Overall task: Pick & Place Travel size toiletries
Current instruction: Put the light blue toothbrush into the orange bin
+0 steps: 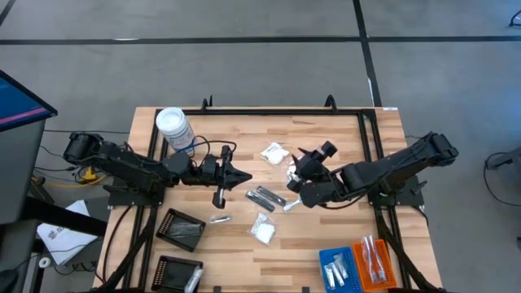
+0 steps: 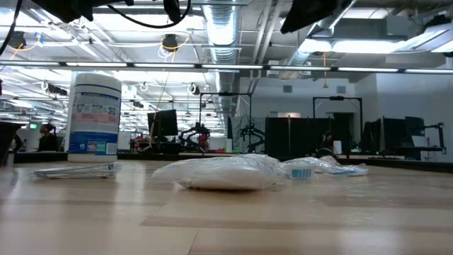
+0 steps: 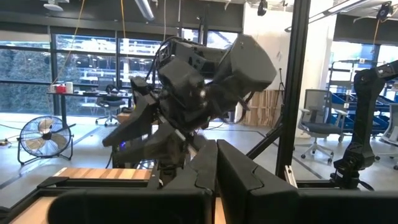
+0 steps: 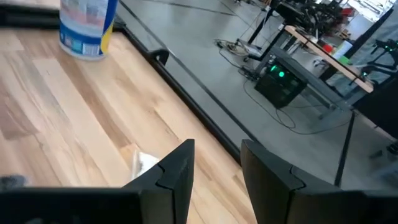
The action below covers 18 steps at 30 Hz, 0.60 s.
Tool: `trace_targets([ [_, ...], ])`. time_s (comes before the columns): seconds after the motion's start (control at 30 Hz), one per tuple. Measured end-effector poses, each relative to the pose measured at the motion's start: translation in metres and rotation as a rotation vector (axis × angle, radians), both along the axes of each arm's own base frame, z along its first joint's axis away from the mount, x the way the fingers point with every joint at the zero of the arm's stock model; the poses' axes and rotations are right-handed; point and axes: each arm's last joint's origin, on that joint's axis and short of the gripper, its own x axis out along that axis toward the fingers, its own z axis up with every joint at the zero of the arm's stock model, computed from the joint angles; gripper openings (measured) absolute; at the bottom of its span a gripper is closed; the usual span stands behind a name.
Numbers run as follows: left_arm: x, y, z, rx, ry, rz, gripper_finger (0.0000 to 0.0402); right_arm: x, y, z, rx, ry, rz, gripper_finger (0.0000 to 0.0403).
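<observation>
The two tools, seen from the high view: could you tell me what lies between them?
Between left tool and right tool, a silvery sachet lies on bare wood.

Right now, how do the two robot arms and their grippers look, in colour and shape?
Both arms are dark, almost black, built of jointed segments on black bases. The left arm trails black cables near its wrist. The left gripper and right gripper each have two flat, dark, angular fingers. I see no readable markings.
</observation>
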Motion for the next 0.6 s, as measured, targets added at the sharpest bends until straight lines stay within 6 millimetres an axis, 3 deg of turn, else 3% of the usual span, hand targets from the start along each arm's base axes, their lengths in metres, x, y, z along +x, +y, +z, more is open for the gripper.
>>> trace_targets([
  [0.13,0.0,0.0,0.0,0.0,0.0,0.0,0.0001,0.004,-0.01,-0.014,0.036,0.032,0.045,0.0125],
  [0.37,0.0,0.0,0.0,0.0,0.0,0.0,0.0001,0.017,-0.049,-0.036,0.198,0.043,0.184,0.0125],
  [0.6,0.0,0.0,0.0,0.0,0.002,0.0,0.0001,0.011,-0.082,-0.061,0.265,0.018,0.155,0.0125],
])
